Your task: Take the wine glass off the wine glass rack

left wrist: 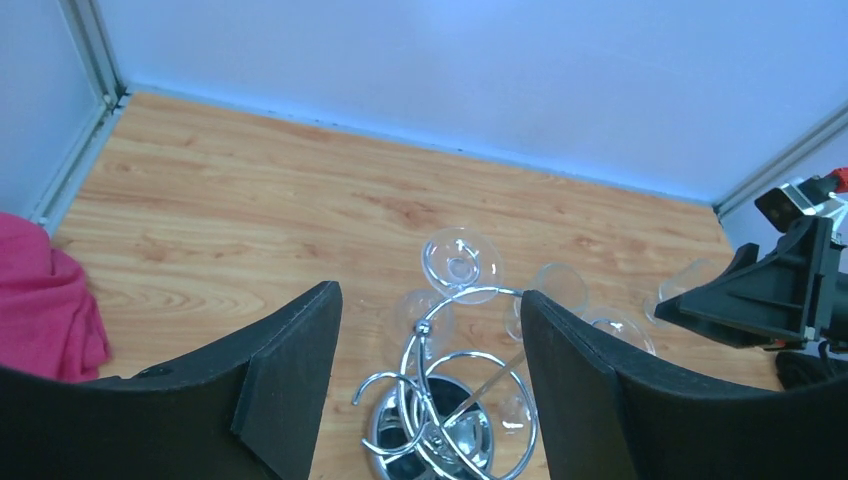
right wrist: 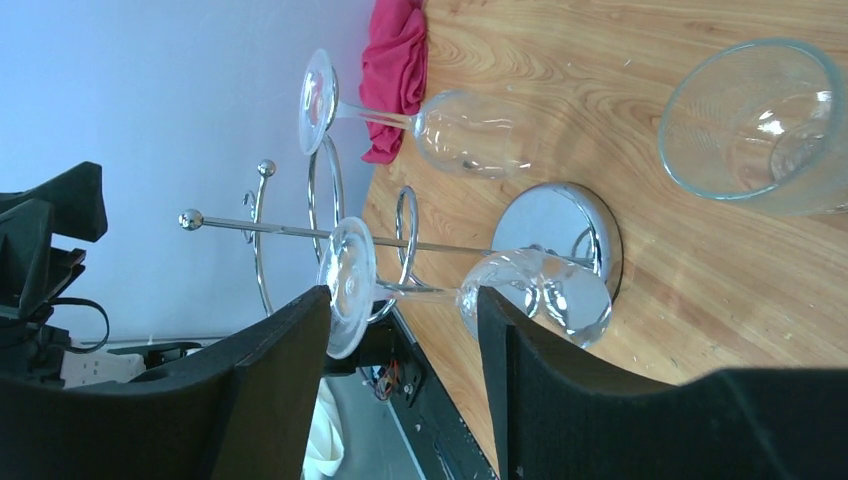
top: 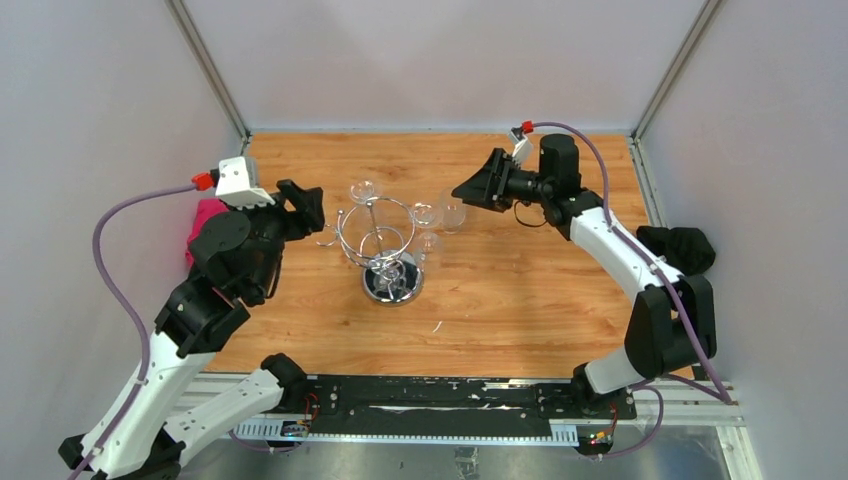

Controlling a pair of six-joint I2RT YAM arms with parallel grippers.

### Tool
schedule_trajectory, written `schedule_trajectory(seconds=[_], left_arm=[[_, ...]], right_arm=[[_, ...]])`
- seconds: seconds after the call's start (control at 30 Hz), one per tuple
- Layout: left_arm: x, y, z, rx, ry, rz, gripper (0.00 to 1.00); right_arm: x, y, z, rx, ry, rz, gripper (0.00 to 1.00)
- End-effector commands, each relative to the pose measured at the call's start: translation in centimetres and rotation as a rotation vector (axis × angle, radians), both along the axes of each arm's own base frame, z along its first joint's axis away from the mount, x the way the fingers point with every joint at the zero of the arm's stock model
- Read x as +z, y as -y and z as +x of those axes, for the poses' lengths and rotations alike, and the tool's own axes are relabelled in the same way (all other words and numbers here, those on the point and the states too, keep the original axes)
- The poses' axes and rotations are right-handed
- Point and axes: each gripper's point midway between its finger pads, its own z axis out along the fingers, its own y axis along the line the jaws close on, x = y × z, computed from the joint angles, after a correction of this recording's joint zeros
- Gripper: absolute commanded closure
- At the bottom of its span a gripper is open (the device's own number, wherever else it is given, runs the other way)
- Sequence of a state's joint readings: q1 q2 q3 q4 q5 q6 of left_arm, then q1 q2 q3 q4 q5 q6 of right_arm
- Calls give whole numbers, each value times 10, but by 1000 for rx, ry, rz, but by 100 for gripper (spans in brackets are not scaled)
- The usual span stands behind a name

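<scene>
- Shows a shiny chrome wire wine glass rack [top: 392, 283] upright mid-table on pale wood-grain tabletop [top: 520, 300], between two arms.
- Shows a clear wine glass [right wrist: 530, 290] hanging upside down from the rack's top ring, bowl near the round mirrored base.
- Catches left gripper [left wrist: 430, 390] spread wide, empty, facing the rack.
- Catches right gripper [right wrist: 400, 390] parted too, gripping nothing, hanging glass beyond its fingertips.
- Leaves a crumpled pink cloth [top: 205, 225] at table's left edge.

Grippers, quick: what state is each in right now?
Left gripper: open, holding nothing.
Right gripper: open, nothing gripped; a wine glass shows between its jaws.
</scene>
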State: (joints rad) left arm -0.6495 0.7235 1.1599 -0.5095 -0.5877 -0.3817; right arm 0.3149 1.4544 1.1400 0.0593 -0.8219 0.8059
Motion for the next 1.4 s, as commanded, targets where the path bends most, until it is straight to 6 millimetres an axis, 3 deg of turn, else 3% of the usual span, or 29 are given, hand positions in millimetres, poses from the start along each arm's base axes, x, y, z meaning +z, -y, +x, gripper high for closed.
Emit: schedule_trajectory(seconds=[0.0, 0.43, 0.63, 1.07, 1.37], left_arm=[[-14, 8, 10, -3, -25, 39, 29], [-21, 11, 13, -12, -30, 41, 27], [-28, 11, 14, -5, -47, 51, 27], [-34, 12, 15, -6, -62, 61, 26], [-36, 11, 14, -4, -62, 63, 26]], right_arm=[[13, -20, -6, 78, 27, 41, 41], [11, -42, -37, 165, 1, 56, 50], [0, -47, -38, 178, -29, 48, 59], [-13, -51, -39, 182, -60, 41, 65], [-20, -54, -33, 177, -79, 43, 74]])
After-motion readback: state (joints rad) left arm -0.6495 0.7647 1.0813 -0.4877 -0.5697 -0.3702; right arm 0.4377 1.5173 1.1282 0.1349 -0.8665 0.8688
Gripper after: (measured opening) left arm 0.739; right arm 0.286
